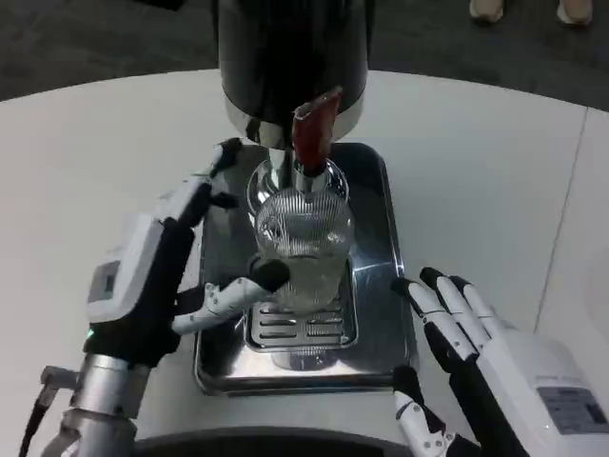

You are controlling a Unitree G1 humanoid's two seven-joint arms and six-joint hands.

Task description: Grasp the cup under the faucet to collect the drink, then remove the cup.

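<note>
A clear ribbed glass cup (303, 249) stands upright on the slotted grate of a steel drip tray (376, 257), right below the faucet with its red lever (315, 133) on the black dispenser (293, 52). My left hand (181, 257) is open just left of the cup, not holding it. Whether any drink is flowing or sits in the cup cannot be made out. My right hand (476, 352) hovers at the tray's right front corner, fingers stretched out and apart, holding nothing.
The white round table (476, 162) spreads to both sides of the tray. Its far edge meets a dark floor where someone's shoes (528, 9) stand at the top right. A seam runs down the table at the far right.
</note>
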